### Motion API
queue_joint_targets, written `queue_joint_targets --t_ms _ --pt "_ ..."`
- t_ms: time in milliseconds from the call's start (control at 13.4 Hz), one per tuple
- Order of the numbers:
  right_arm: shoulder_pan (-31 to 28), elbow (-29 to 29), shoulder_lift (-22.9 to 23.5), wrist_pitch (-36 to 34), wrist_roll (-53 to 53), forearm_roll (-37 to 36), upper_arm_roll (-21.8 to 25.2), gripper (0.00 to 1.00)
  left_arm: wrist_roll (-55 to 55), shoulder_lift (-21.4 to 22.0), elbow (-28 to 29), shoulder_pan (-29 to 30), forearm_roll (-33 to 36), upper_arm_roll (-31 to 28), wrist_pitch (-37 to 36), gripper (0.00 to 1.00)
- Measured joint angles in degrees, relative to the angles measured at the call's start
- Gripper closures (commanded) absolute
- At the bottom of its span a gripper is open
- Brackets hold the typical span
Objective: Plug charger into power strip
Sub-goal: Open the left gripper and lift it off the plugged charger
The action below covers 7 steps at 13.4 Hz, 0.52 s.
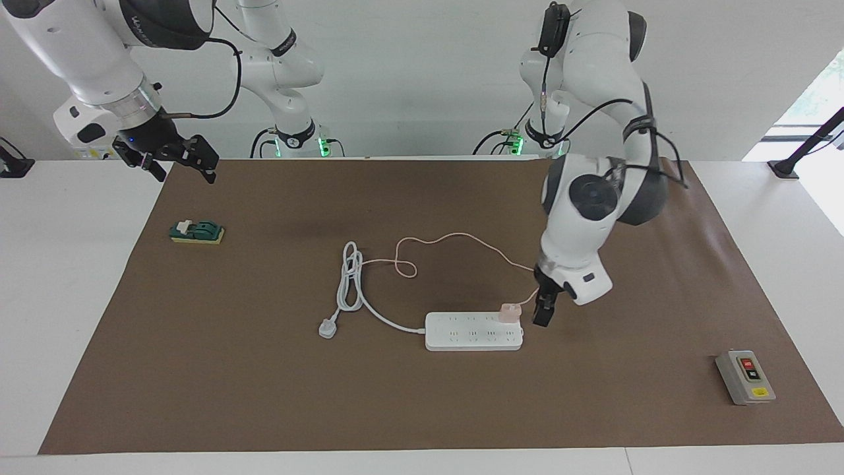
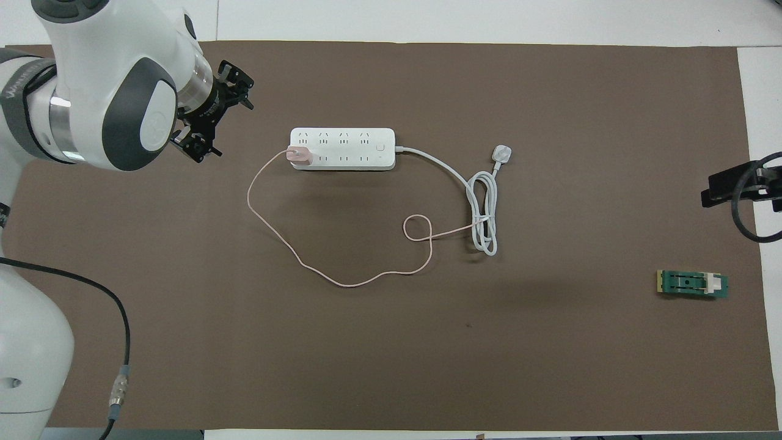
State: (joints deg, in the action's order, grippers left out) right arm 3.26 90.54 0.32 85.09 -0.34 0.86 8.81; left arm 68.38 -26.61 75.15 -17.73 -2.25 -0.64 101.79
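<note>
The pale-pink charger [image 1: 509,311] [image 2: 299,156] stands upright in a socket at the power strip's end toward the left arm's end of the table. The white power strip [image 1: 471,333] [image 2: 348,150] lies flat mid-mat. The charger's thin pink cable [image 1: 448,236] [image 2: 342,284] loops over the mat on the robots' side of the strip. My left gripper [image 1: 546,305] [image 2: 219,117] hangs open over the mat just beside that end of the strip, clear of the charger and holding nothing. Over the middle of the mat's edge at the right arm's end, my right gripper [image 1: 179,161] waits open and empty.
The strip's thick white cord coils [image 1: 349,277] [image 2: 482,214] and ends in a grey-white three-pin plug [image 1: 328,328] [image 2: 501,153]. A grey switch box [image 1: 745,377] sits near the mat's corner at the left arm's end. A small green block [image 1: 196,231] [image 2: 692,284] lies at the right arm's end.
</note>
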Motion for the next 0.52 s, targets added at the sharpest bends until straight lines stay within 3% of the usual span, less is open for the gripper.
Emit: queue_joint_targets --t_ms 522 --pt "0.0 0.0 0.0 0.0 0.0 0.0 0.0 0.00 -20.4 -0.3 -0.2 0.4 2.2 -0.6 -0.3 0.00"
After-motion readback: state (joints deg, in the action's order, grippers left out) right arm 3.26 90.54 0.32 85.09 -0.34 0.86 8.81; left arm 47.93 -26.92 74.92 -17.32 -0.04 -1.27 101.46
